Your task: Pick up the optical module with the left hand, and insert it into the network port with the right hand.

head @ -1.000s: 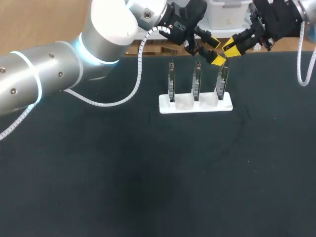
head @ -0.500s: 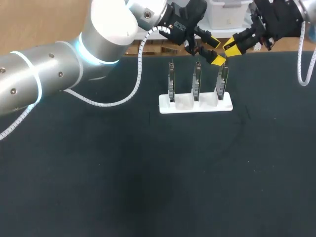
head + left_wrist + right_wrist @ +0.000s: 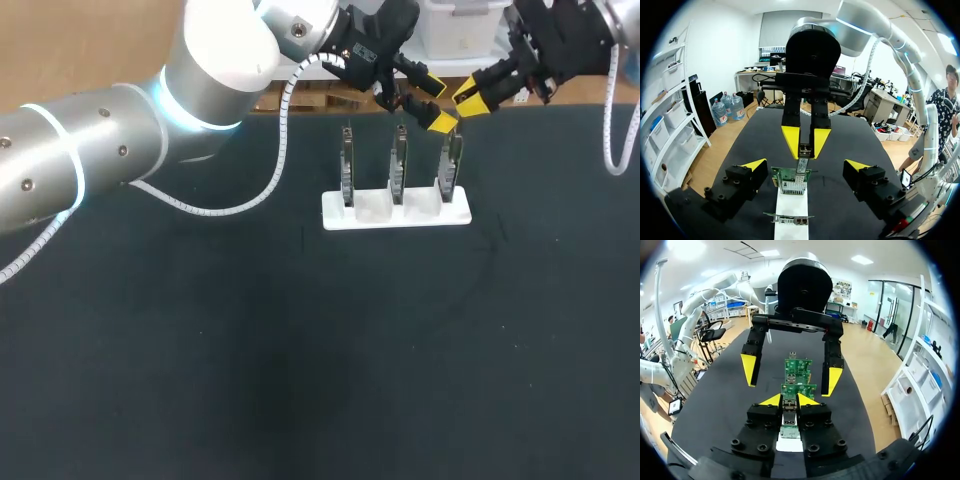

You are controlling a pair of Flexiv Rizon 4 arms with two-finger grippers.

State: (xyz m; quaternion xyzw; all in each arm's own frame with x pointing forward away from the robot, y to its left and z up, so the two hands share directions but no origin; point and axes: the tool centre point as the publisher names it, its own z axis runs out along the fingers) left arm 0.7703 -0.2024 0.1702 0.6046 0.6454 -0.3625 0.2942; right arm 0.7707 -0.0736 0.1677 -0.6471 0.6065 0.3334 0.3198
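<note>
Insertion appears in hand: right gripper (image 3: pixel 804 144), at 1 o'clock of the white rack (image 3: pixel 395 212) on the tabletop (image 3: pixel 200 350), is clamped on the optical module (image 3: pixel 803 151) near the network port (image 3: pixel 790 188), left gripper (image 3: pixel 436 100) with fingers apart; next move likely calls for square alignment, then gentle lowering.

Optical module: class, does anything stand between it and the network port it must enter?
Nothing visible does. The optical module hangs in the right pincer just above the network port; the left pincer, open, stands either side of the board, clear of the path.
</note>
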